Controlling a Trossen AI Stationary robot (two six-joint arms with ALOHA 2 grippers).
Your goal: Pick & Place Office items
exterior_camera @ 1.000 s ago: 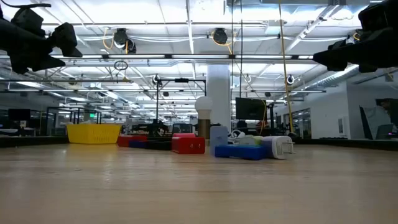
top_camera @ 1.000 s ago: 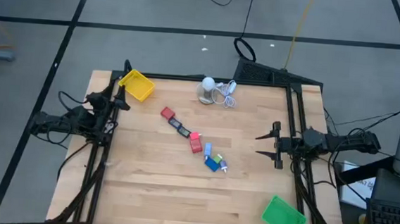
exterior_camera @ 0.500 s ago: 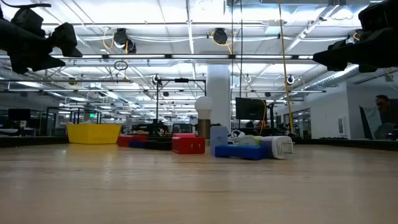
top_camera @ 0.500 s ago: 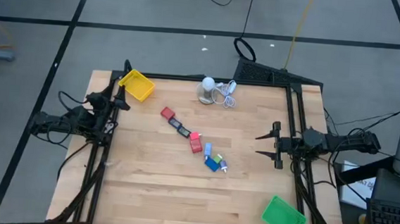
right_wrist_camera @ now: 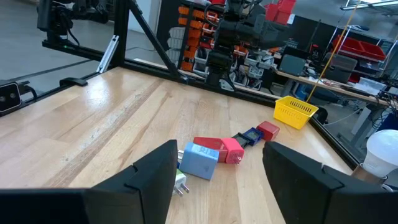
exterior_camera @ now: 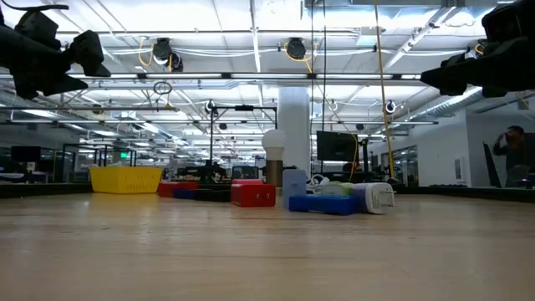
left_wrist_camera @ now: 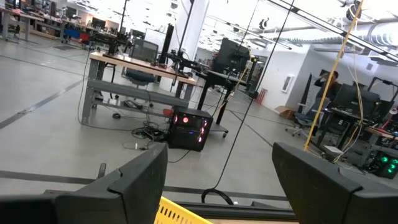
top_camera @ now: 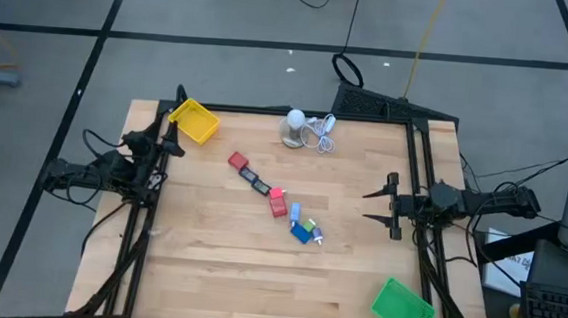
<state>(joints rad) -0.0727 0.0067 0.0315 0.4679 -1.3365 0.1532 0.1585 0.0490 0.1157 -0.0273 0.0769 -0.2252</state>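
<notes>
The office items lie in a slanting row mid-table: a red block (top_camera: 237,161), a dark flat rectangle (top_camera: 254,181), a pink bit (top_camera: 277,193) on a red block (top_camera: 279,208), then blue blocks (top_camera: 302,228). In the right wrist view the blue block (right_wrist_camera: 200,160), pink bit (right_wrist_camera: 233,150) and red block (right_wrist_camera: 268,130) show. My left gripper (top_camera: 172,137) hovers open at the table's left edge beside the yellow tray (top_camera: 195,122). My right gripper (top_camera: 380,209) hovers open near the right edge, pointing at the row.
A white round object with coiled white cable (top_camera: 304,128) stands near the far edge. A green tray (top_camera: 401,310) sits at the near right corner. Bare wood (top_camera: 226,265) lies between the row and the near edge. A person (exterior_camera: 510,155) stands in the room beyond.
</notes>
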